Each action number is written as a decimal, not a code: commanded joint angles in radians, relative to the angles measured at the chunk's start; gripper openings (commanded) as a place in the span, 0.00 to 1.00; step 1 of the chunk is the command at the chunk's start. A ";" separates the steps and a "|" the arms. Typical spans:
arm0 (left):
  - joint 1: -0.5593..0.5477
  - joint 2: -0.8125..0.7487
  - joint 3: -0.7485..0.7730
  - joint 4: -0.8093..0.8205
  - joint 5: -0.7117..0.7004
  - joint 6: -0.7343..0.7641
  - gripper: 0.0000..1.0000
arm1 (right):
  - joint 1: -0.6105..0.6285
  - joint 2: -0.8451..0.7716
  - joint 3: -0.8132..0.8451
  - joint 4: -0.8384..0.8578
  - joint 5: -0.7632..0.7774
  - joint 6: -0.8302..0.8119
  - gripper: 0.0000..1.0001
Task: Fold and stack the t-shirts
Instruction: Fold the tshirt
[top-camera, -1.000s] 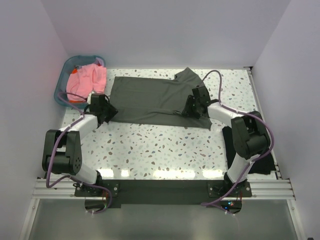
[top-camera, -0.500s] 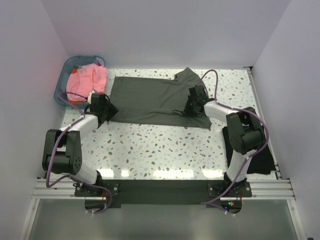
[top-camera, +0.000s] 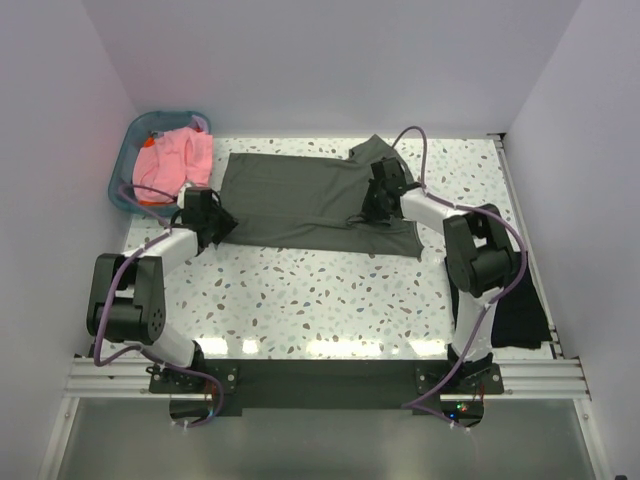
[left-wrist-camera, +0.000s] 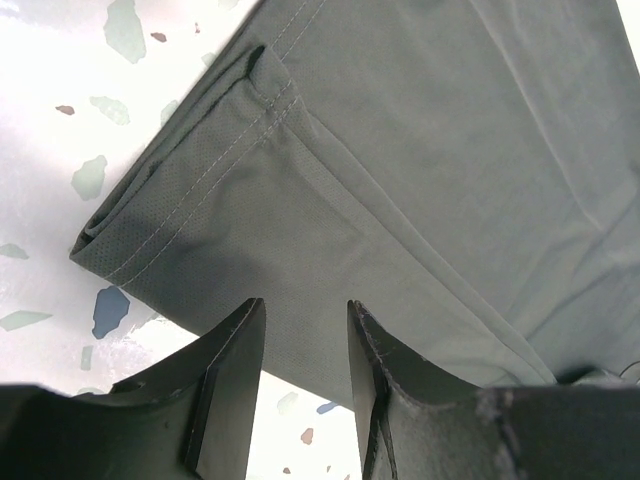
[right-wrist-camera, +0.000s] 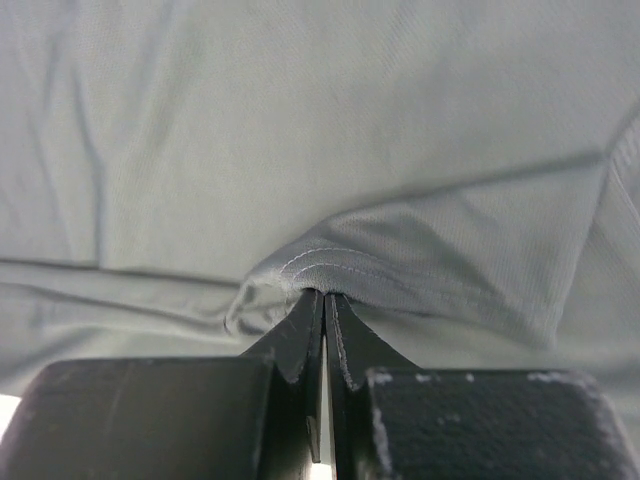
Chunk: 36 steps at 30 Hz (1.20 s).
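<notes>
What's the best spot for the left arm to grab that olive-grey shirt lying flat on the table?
Probably the stitched hem corner of the olive-grey shirt, coming in low from the near left. The cloth lies flat, so only an edge can be pinched, and this doubled, folded-over edge looks thick enough to catch. The left end effector stands open right in front of it.

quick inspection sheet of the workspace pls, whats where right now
surface: speckled white table
job's things: olive shirt spread flat at the back; pink shirt heaped in the basket; black shirt at the right edge
clutter: teal basket at the back left corner
grippers: left gripper open at the olive shirt's corner; right gripper shut on a pinch of the olive shirt
cables: purple cables looping off both arms
surroundings: plain white walls
</notes>
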 joint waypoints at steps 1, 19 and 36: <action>-0.007 0.008 0.002 0.044 0.010 0.002 0.43 | 0.011 0.046 0.103 -0.038 0.034 -0.063 0.00; -0.018 0.007 0.012 0.032 0.007 0.015 0.43 | 0.049 0.220 0.376 -0.165 0.074 -0.202 0.23; -0.116 0.013 0.091 0.024 0.010 0.078 0.43 | 0.043 -0.070 0.197 -0.194 0.260 -0.237 0.48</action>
